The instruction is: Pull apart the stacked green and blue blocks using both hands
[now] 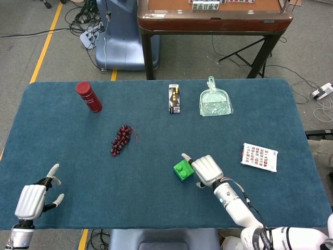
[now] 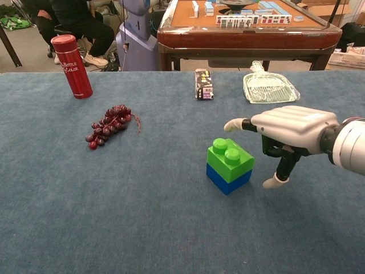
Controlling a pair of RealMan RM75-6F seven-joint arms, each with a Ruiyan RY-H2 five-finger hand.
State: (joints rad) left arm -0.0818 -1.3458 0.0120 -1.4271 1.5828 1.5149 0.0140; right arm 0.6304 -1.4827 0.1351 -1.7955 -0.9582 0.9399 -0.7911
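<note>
The right hand (image 2: 291, 134) has its fingers (image 2: 276, 181) spread, holding nothing, just right of the green block (image 2: 230, 159) stacked on the blue block (image 2: 227, 179) mid-bench (image 1: 67, 156). The left hand (image 1: 31, 200), also spread, sits far off.

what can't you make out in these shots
- Blue block: head view, almost wholly hidden under the green block.
- Left robot hand: outside the chest view's frame.
- Printed card: head view, print too small; chest view, not visible.
</note>
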